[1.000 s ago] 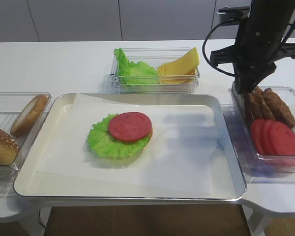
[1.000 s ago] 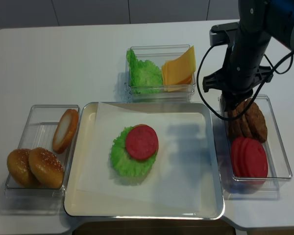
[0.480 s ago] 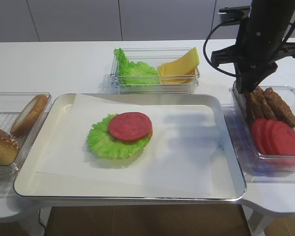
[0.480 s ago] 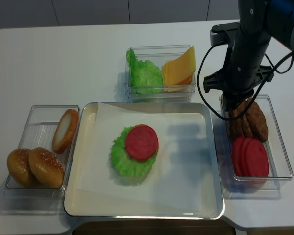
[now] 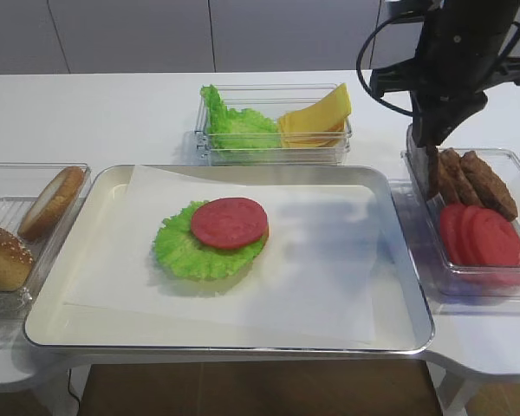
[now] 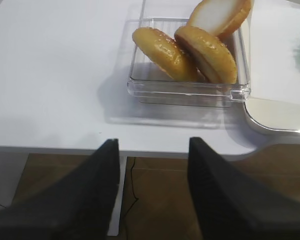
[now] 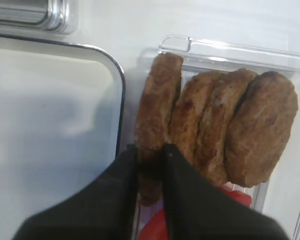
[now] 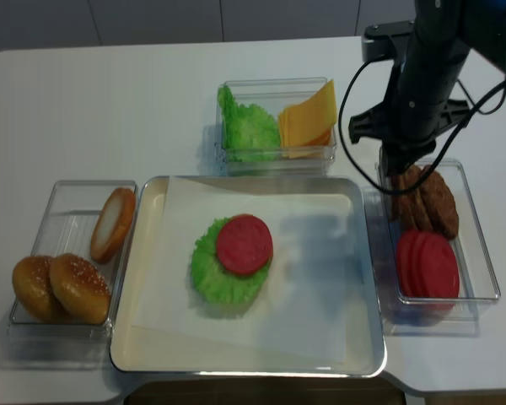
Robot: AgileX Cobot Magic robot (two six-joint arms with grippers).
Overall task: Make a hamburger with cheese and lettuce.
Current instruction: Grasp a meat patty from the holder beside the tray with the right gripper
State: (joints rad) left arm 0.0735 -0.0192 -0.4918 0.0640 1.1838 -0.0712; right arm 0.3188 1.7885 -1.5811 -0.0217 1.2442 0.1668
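The hamburger (image 5: 230, 223) (image 8: 243, 245) lies on the paper in the tray: bun base, lettuce leaf, tomato disc on top. Loose lettuce (image 5: 234, 123) (image 8: 246, 126) and cheese (image 5: 316, 117) (image 8: 308, 118) slices share the clear box at the back. My right gripper (image 7: 150, 148) (image 5: 430, 152) (image 8: 396, 173) hangs over the right-hand box, shut on the edge of the leftmost brown patty (image 7: 157, 95) (image 5: 439, 173), which stands on edge beside other patties (image 7: 260, 125). My left gripper (image 6: 152, 145) is open and empty past the table's front edge, near the bun box.
A metal tray (image 5: 399, 286) lined with white paper (image 8: 320, 278) fills the middle. The left box (image 8: 63, 219) (image 6: 190, 87) holds sesame bun tops (image 6: 162, 52) and a bun half. Tomato slices (image 5: 481, 238) (image 8: 428, 266) lie in the right box (image 8: 481, 253).
My right gripper has risen a little, still shut on the leftmost patty. The left side and the hamburger look unchanged.
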